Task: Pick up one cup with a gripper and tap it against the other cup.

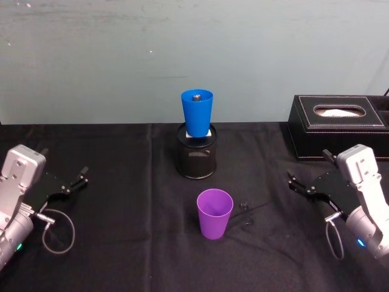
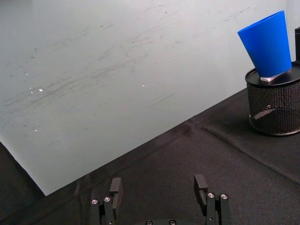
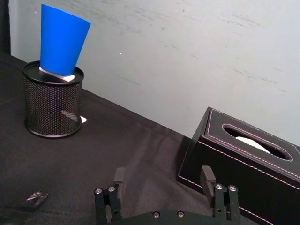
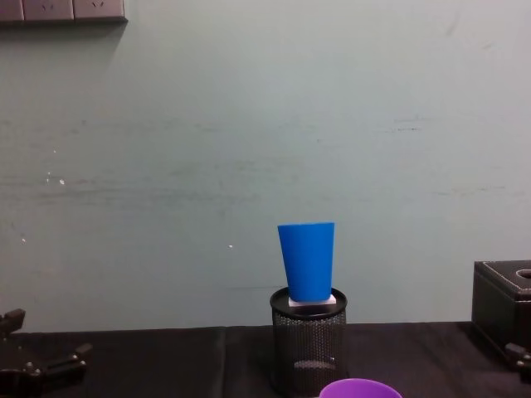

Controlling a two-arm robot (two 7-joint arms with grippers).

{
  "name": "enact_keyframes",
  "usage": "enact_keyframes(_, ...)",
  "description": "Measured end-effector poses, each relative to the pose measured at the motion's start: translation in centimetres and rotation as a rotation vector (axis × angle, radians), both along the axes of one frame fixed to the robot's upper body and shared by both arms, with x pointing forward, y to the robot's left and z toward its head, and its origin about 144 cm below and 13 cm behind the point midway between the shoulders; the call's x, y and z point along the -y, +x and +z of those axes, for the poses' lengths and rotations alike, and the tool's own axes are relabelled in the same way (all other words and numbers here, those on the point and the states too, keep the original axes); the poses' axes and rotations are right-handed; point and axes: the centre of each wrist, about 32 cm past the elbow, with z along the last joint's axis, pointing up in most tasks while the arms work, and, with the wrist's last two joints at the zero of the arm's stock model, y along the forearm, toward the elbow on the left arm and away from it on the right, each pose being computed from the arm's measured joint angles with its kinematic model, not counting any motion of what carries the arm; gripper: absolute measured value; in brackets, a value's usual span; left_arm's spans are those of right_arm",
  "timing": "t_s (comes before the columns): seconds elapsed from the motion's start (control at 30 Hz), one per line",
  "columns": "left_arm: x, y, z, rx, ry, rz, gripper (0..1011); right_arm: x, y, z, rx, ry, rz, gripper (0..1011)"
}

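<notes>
Purple tapered plastic cup point(image 1: 214, 213) stands upright, mouth up, on the black tablecloth point(image 1: 121, 243), near the front middle and just ahead of the black wire-mesh pen holder point(image 1: 196, 159); the chest view catches its rim at the bottom edge point(image 4: 359, 388). Bright blue tapered plastic cup point(image 1: 197, 112) sits mouth up on a white block point(image 1: 200, 135) on the closed, flat top of that holder, raised above the table. Left gripper point(image 1: 82, 176) rests at the left side of the cloth, fingers apart and holding nothing; the left wrist view confirms the gap point(image 2: 158, 187). Right gripper point(image 1: 292, 184) rests at the right side, ahead of the black leather-look tissue box point(image 1: 340, 125), fingers likewise apart and empty point(image 3: 163, 177). Both are well apart from the purple cup. Judgement on handling: thin-walled plastic, probably very light and empty, so the load is trivial but the cup will slide or tip if nudged before the fingers close. The wall is smooth and likely flexes; a hard squeeze may oval it or let it squirt upward along the taper. Best hold looks to be across the upper third, just below the rim, where the wall is stiffest, fingers on opposite sides. The blue cup's perch looks unsteady, so the tap should be gentle.
</notes>
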Motion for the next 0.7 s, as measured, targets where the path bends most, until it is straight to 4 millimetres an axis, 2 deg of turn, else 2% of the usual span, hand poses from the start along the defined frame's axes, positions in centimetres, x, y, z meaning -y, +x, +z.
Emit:
enact_keyframes(0.57,0.00,0.00,0.00,0.000,0.000,0.000,1000,0.00,0.00,0.00,0.000,0.000,0.000,1003)
enact_keyframes(0.7,0.00,0.00,0.00,0.000,0.000,0.000,1000,0.46,0.11,0.71,0.027,0.015,0.011,1003)
